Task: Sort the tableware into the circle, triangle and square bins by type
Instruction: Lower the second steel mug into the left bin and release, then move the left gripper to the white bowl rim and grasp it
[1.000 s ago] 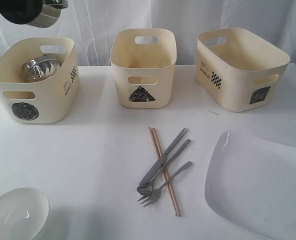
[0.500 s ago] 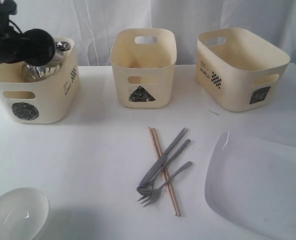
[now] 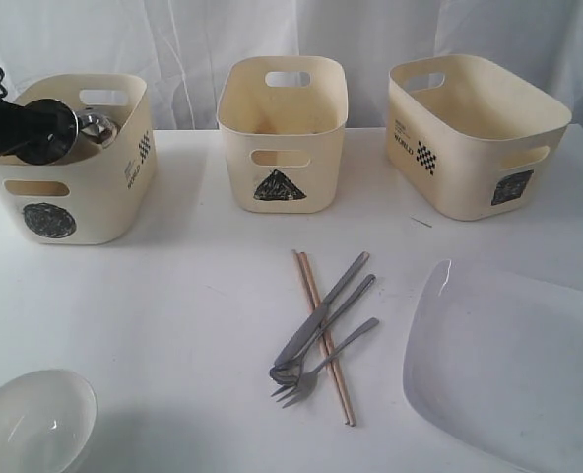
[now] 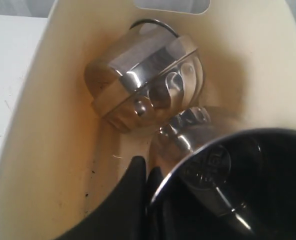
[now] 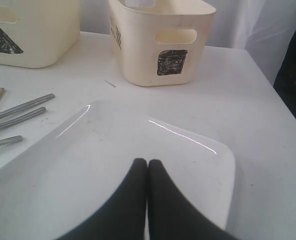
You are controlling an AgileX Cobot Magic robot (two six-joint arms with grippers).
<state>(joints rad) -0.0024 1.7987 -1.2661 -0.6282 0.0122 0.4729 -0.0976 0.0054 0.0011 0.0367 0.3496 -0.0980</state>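
Left gripper [image 4: 145, 167] pinches steel mug [image 4: 223, 165] inside circle bin [image 3: 104, 197], 10 o'clock on counter [image 3: 193, 296]; drop may bang second mug [image 4: 143, 80], bounce out; right gripper [image 5: 147, 170] clenched, empty.

Black arm [image 3: 21, 130], tapered black pincer [image 5: 147, 164]

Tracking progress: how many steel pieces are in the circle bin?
2. One steel vessel lies on its side on the circle bin floor; a steel mug hangs tilted beside it in the left gripper. Others may be hidden.
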